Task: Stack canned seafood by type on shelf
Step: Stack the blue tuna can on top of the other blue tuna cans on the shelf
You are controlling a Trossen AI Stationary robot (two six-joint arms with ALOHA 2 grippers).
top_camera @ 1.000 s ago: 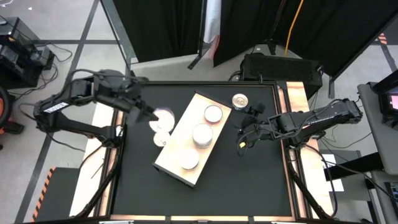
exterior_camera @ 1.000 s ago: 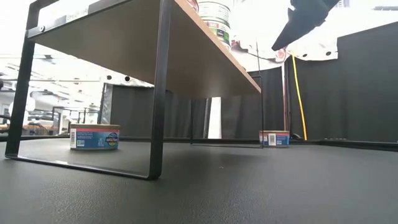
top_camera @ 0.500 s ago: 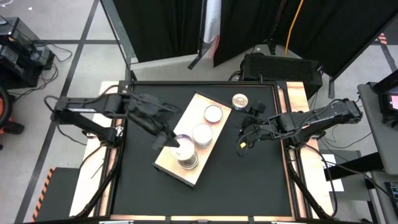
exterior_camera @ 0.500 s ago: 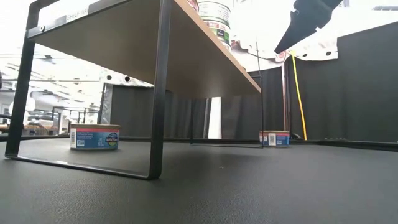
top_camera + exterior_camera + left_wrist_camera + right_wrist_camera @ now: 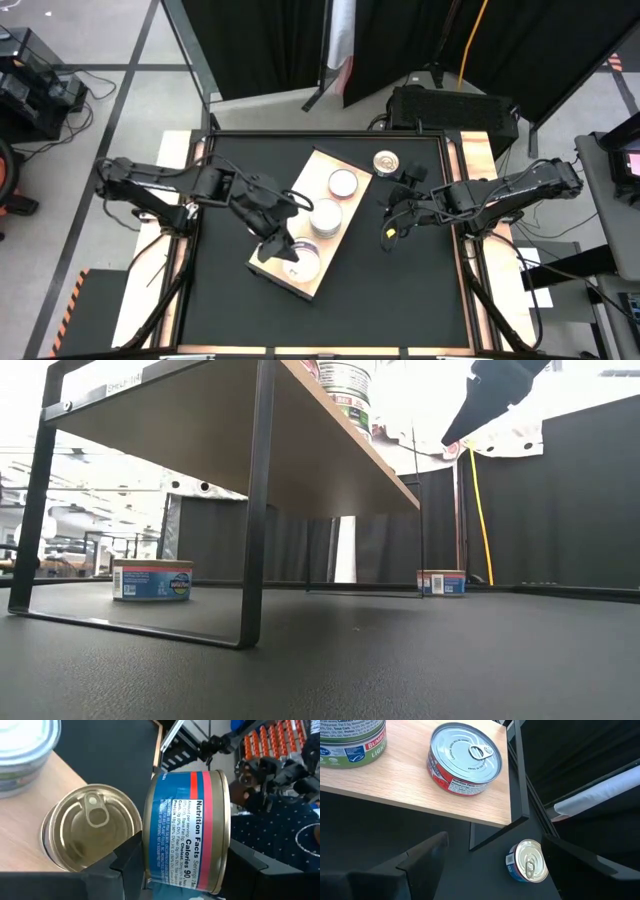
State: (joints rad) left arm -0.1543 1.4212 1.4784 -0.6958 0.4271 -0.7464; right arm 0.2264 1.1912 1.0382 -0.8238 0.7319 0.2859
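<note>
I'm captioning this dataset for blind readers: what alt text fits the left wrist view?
The left gripper holds a blue-labelled tin on its side, nutrition panel showing, just above the pale wooden shelf. Beside it on the shelf sits a gold-lidded tin with a pull tab.

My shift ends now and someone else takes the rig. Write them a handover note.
Left gripper: shut on a blue-label tin, above the gold-topped tin at the shelf's near end.
Right gripper: open, empty, over the table beside the shelf.
Done: red-label tin and green-label stack on the shelf.
Left: set the held tin down; shelve the two table tins.
</note>
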